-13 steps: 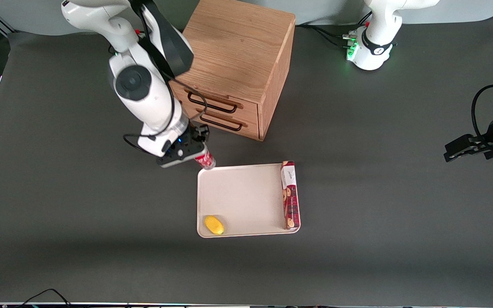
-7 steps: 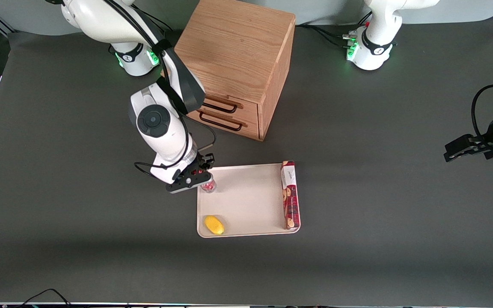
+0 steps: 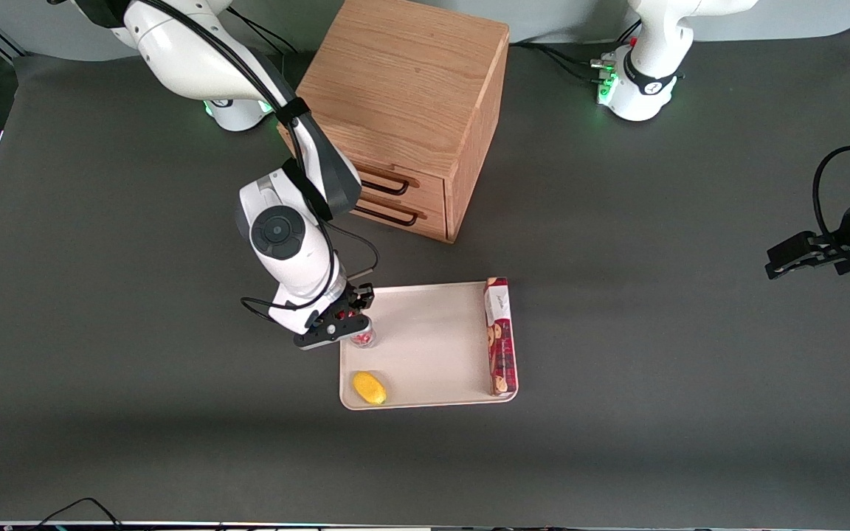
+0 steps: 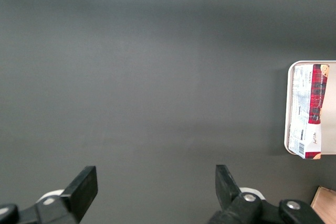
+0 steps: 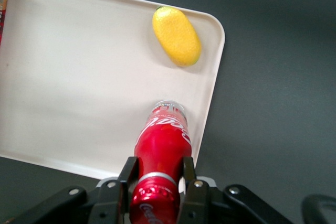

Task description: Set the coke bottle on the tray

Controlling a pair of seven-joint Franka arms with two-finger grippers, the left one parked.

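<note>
My right gripper (image 3: 347, 324) (image 5: 157, 174) is shut on the neck of the coke bottle (image 5: 160, 148), a small red bottle with a red cap and a clear base. The bottle hangs upright over the cream-white tray (image 3: 425, 324) (image 5: 79, 87), close to its rim at the working arm's end. In the front view only its clear base (image 3: 363, 338) shows under the gripper. I cannot tell whether the base touches the tray.
A yellow lemon (image 3: 369, 387) (image 5: 177, 35) lies on the tray, nearer the front camera than the bottle. A long red biscuit box (image 3: 499, 336) (image 4: 308, 111) lies along the tray's rim toward the parked arm. A wooden drawer cabinet (image 3: 403, 110) stands farther from the camera.
My gripper has carried the coke bottle from just outside the tray's corner to over the tray, toward the front camera, and has come lower.
</note>
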